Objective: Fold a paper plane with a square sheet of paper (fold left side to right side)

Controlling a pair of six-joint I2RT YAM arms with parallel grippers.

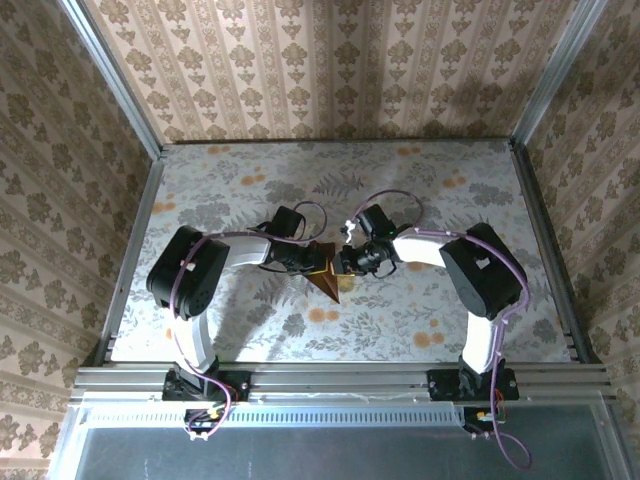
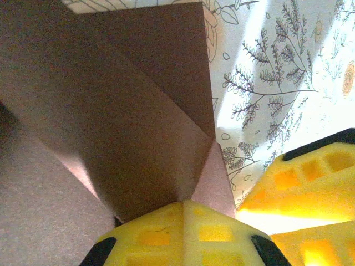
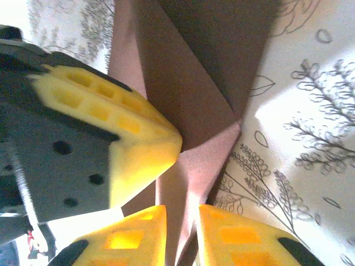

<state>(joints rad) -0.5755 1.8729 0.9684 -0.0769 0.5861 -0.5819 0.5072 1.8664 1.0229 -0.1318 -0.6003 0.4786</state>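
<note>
**Square sheet of paper, mid-fold.** The square sheet of paper (image 1: 326, 283) — already creased into a pointed, ridged form, not yet a finished dart — is shown at the middle of the worktop (image 1: 450, 300), its tip directed toward the arm bases. Both hands are set close together over it. The left hand (image 2: 183, 224) is shown with its fingers pressed together, their tips set at the foot of the main crease. Whether a layer of paper is nipped between them cannot be told. The right hand (image 3: 182, 227) is shown with its fingers a little apart, a raised flap standing in the gap between them. Contact between pads and flap cannot be confirmed.

Likely faults from here: with the flap so loosely bounded, the fold may spring open and the crease be lost. If the right hand is drawn away while a pad drags on the flap, the sheet may be pulled askew or turned about the single point under the left hand — so that left and right edges no longer meet. A collision of the closely set hands is a further risk.
</note>
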